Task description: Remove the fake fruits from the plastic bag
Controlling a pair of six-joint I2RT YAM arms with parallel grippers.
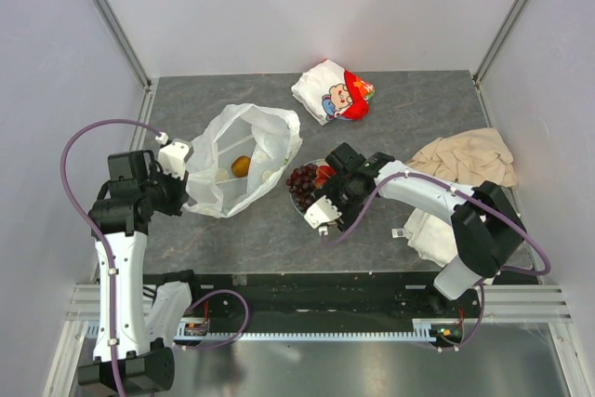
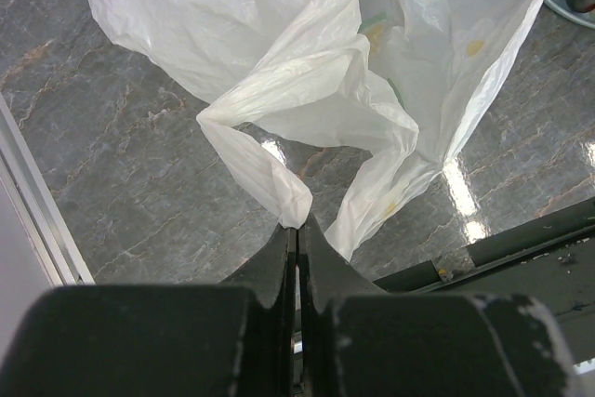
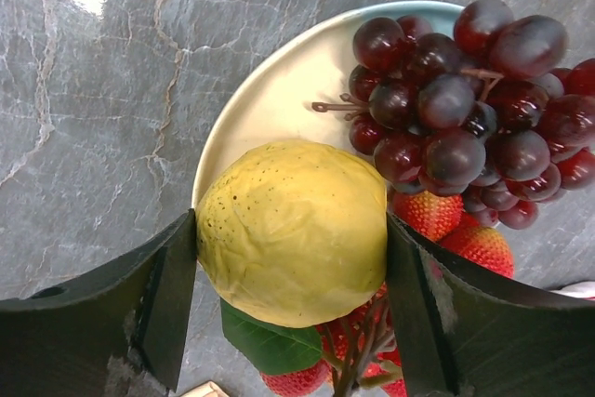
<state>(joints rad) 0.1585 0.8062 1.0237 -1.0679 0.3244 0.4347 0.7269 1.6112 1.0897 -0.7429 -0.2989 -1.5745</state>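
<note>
The plastic bag (image 1: 244, 157) lies open at the table's left, with an orange-brown fruit (image 1: 241, 166) inside it. My left gripper (image 2: 297, 227) is shut on a twisted handle of the plastic bag (image 2: 307, 72). To the right of the bag stands a plate (image 3: 270, 109) bearing a dark grape bunch (image 3: 465, 109), red strawberries (image 3: 428, 213) and a green leaf (image 3: 270, 343). My right gripper (image 3: 290, 225) hovers over the plate's near edge. A yellow lemon (image 3: 293, 230) sits between its fingers and touches both. From above, the right gripper (image 1: 321, 206) is beside the grapes (image 1: 302, 178).
A white-and-red cartoon-printed packet (image 1: 337, 92) lies at the back, centre. A beige cloth (image 1: 469, 157) and a white folded towel (image 1: 429, 234) lie at the right, under my right arm. A metal frame rail (image 2: 37, 220) runs along the table's left edge.
</note>
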